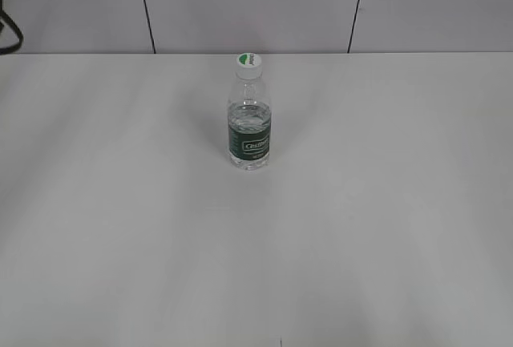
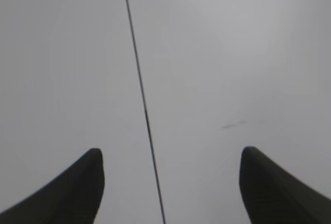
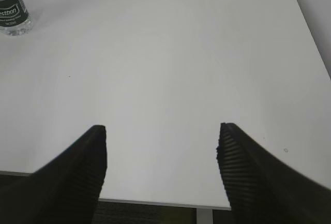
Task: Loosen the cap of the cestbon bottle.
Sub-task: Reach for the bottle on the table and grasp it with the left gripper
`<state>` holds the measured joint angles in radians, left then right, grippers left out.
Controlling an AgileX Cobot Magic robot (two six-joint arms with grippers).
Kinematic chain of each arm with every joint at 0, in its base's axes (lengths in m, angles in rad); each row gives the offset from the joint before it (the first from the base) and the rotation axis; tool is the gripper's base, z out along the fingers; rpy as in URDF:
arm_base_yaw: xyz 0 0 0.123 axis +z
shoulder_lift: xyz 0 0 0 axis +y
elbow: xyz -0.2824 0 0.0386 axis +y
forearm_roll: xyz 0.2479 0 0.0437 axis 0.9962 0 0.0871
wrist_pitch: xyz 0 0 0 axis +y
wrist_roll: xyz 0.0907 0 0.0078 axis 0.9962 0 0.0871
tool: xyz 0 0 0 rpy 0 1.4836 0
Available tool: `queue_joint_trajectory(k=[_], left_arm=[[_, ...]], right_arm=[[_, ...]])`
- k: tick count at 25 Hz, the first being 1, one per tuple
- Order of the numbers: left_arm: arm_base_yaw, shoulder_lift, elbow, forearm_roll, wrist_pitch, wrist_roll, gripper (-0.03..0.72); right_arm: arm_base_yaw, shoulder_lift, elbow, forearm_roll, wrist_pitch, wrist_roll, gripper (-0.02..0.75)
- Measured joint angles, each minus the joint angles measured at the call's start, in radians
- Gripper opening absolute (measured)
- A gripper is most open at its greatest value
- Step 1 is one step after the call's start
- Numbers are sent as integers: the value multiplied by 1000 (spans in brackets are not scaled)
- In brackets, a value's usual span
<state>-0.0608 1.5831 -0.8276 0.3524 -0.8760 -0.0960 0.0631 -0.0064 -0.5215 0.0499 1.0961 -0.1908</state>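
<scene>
The cestbon bottle (image 1: pixel 249 123) stands upright near the middle of the white tabletop (image 1: pixel 120 227), a bit toward the top of the outside picture. Its cap (image 1: pixel 249 62) sits on top. The left pincer (image 2: pixel 170 182) is wide open with nothing in it. The right pincer (image 3: pixel 161 157) is wide open too, and the bottle shows far off in its upper left corner.

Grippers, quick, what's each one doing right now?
Left gripper: open, holding nothing.
Right gripper: open, holding nothing, far from the small clear plastic water bottle.
</scene>
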Motion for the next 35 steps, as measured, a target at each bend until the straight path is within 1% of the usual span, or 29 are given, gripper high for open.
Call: queue_joint_trajectory(k=[3, 6, 8, 12, 21, 23, 35], left_arm=[[26, 98, 0, 103, -114, -73, 497], [80, 184, 0, 239, -246, -122, 497], [111, 232, -1, 311, -298, -133, 497], [147, 297, 0, 431, -318, -141, 497], [150, 329, 16, 676, -327, -155, 497], [150, 329, 16, 709, -328, -162, 497], [150, 480, 16, 750, -332, -203, 497]], right_arm=[[0, 0, 0, 1, 0, 0, 516], [0, 0, 0, 1, 0, 0, 516], [0, 0, 0, 1, 0, 0, 516], [0, 0, 0, 1, 0, 0, 516], [0, 0, 0, 1, 0, 0, 516], [0, 0, 0, 1, 0, 0, 516], [0, 0, 0, 1, 0, 0, 516]])
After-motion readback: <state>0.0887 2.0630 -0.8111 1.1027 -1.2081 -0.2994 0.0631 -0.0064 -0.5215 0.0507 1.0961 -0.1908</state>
